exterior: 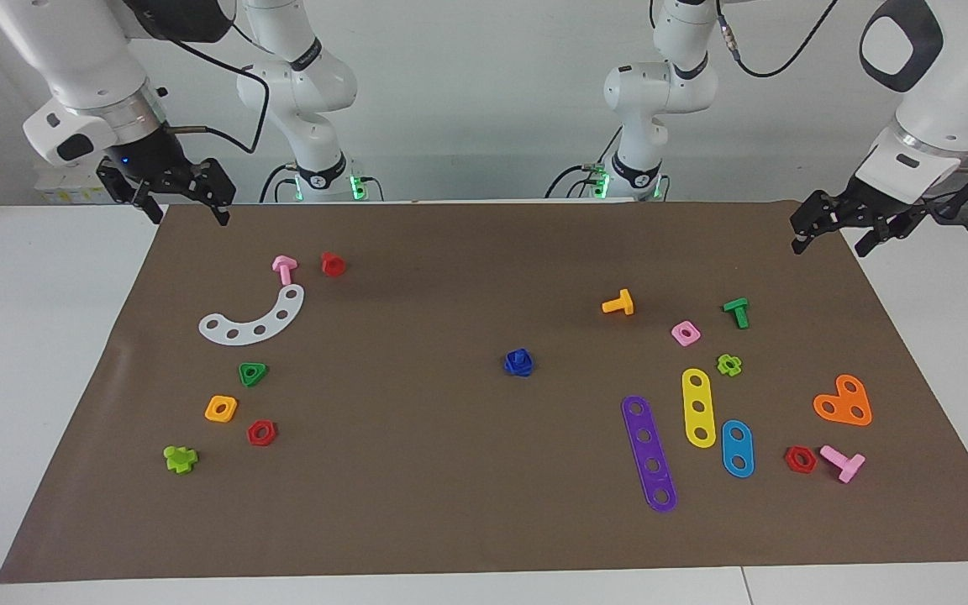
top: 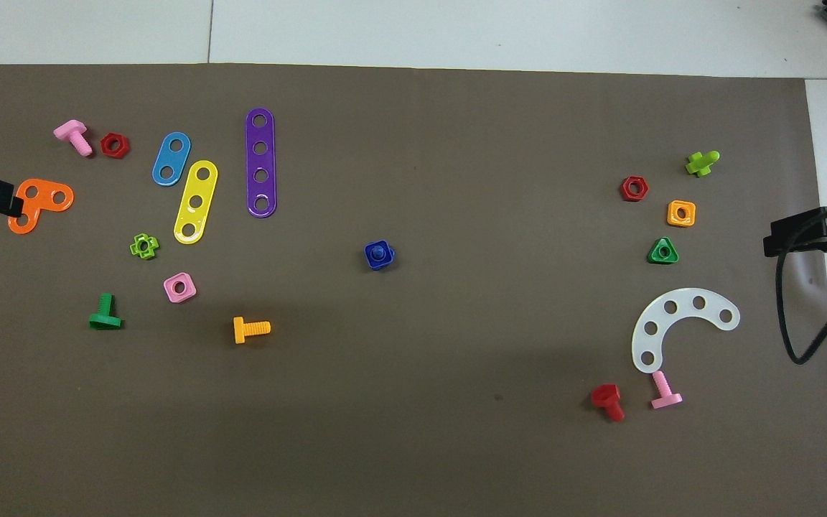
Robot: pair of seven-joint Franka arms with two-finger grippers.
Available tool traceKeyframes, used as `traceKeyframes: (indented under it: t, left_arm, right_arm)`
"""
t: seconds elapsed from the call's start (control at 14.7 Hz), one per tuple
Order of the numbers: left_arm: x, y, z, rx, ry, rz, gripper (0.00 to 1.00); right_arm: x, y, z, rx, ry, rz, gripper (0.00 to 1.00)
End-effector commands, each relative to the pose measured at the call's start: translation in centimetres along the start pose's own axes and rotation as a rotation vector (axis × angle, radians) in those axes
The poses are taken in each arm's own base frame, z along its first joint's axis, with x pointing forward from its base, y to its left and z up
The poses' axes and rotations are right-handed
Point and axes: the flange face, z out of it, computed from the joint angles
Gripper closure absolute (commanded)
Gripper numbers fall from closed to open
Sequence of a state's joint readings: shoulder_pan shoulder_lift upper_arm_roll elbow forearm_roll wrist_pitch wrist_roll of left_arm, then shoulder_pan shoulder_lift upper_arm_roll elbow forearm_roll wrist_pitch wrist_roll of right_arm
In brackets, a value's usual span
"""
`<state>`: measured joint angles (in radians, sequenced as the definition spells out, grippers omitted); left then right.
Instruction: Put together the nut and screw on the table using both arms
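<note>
The dark-blue nut (exterior: 518,363) (top: 379,255) lies in the middle of the brown mat (exterior: 450,504) on the white table (exterior: 30,336). The blue screw (top: 379,251) sits in the nut, its stem end showing through the nut's hole from above; its head is hidden. Neither gripper touches the pair. My left gripper (exterior: 828,246) hangs open and empty over the mat's corner at the left arm's end. At the right arm's end my right gripper (exterior: 187,218) hangs open and empty over the other corner. Only their black tips show in the overhead view.
Toward the left arm's end lie purple (top: 260,162), yellow (top: 196,202) and blue (top: 171,159) strips, an orange plate (top: 36,205), a pink nut (top: 179,287), and orange (top: 250,329) and green (top: 105,313) screws. Toward the right arm's end lie a white arc (top: 679,327) and several small nuts and screws.
</note>
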<state>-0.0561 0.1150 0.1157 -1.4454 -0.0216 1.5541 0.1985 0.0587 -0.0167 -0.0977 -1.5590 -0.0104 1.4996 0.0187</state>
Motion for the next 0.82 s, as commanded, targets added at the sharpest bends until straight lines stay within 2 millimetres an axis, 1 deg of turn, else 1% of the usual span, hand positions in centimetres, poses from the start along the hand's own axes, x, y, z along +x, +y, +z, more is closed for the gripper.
traceKeyframes:
  t: [0.0, 0.75]
  left_arm:
    - [-0.75, -0.25, -0.22, 0.006, -0.004, 0.005, 0.00]
    - [-0.87, -0.20, -0.10, 0.001, -0.013, -0.052, 0.00]
  right_arm:
    - [-0.31, -0.13, -0.06, 0.011, 0.003, 0.003, 0.00]
    - [-0.31, -0.13, -0.06, 0.011, 0.003, 0.003, 0.00]
